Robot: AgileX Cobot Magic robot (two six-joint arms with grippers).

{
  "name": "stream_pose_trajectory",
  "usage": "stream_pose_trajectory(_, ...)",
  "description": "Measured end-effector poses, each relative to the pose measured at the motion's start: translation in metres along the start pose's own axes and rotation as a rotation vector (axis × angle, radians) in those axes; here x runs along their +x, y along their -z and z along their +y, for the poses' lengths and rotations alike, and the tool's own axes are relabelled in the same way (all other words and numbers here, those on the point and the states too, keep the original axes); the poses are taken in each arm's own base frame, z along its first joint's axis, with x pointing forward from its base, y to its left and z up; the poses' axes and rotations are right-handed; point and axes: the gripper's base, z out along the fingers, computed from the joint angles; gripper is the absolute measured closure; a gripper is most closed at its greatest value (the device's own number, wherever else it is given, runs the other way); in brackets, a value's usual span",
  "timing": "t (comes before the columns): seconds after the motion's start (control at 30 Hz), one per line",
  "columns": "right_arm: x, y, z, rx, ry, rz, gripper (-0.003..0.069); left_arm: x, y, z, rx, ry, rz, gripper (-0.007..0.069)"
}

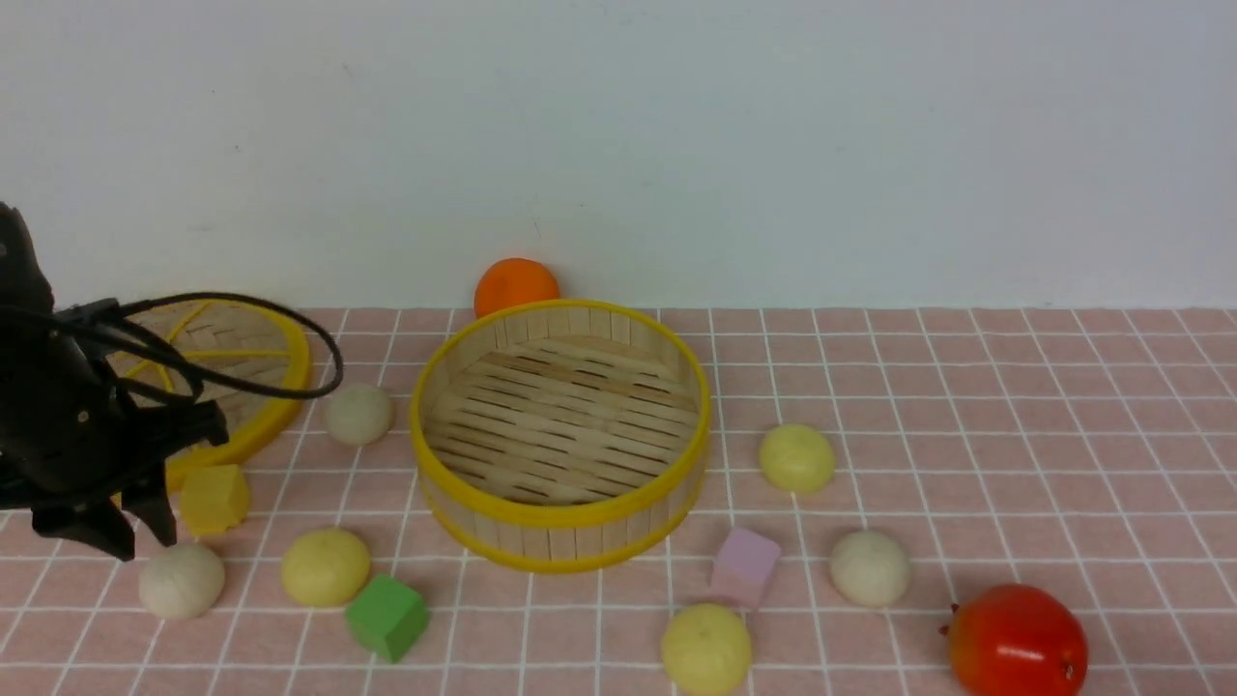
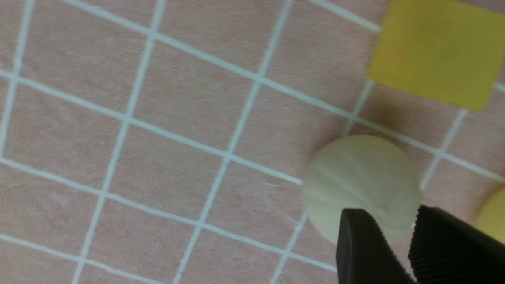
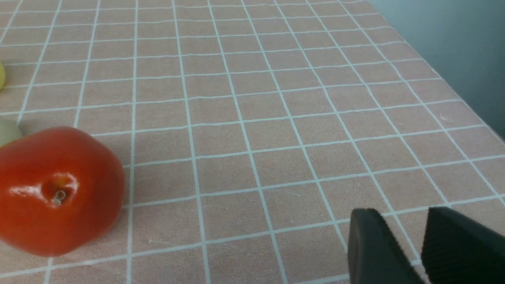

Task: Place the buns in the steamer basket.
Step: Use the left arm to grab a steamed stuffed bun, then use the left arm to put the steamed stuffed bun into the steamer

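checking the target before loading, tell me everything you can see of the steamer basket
The steamer basket is a round, shallow tray that looks like bamboo. It has an upright wall of pale vertical slats bound by a yellow rim at top and bottom, and a floor of parallel slats with dark gaps. It stands upright, uncovered and empty near the middle of the pink checked cloth. An orange fruit sits just behind its far wall; contact there cannot be judged. Nothing else touches it.
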Motion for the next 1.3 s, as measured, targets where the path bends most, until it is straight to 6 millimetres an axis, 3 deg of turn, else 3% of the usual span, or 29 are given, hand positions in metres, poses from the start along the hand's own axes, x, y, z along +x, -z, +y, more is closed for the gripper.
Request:
stream_pose_trajectory(0.33, 0.000, 0.000, 0.000, 0.000, 0.000, 0.000, 0.0417, -0.003, -0.027, 0.000, -0.007, 0.014, 0.034, 0.0385)
stream_pose_trajectory(0.5, 0.000, 0.000, 0.000, 0.000, 0.000, 0.000, 0.0417, -0.004, -0.028, -0.001, -0.005, -0.008, 0.034, 0.0392)
stream_pose_trajectory(0.67, 0.000, 0.000, 0.000, 0.000, 0.000, 0.000, 0.0417, -0.003, -0.028, 0.000, -0.005, -0.016, 0.038, 0.0536)
stream_pose_trajectory(0.7, 0.000, 0.000, 0.000, 0.000, 0.000, 0.000, 0.0417, -0.003, -0.028, 0.000, -0.006, -0.018, 0.041, 0.0602)
stream_pose_trajectory(0.87, 0.000, 0.000, 0.000, 0.000, 0.000, 0.000, 0.0417, -0.002, -0.027, 0.000, -0.006, -0.018, 0.049, 0.0612)
stream_pose_trajectory(1.03, 0.000, 0.000, 0.000, 0.000, 0.000, 0.000, 0.0417, 0.000, -0.015, -0.001, 0.009, -0.034, 0.045, 0.0612)
stream_pose_trajectory(1.3, 0.000, 0.000, 0.000, 0.000, 0.000, 0.000, 0.0417, 0.007, 0.020, -0.003, 0.050, -0.058, 0.008, 0.0612)
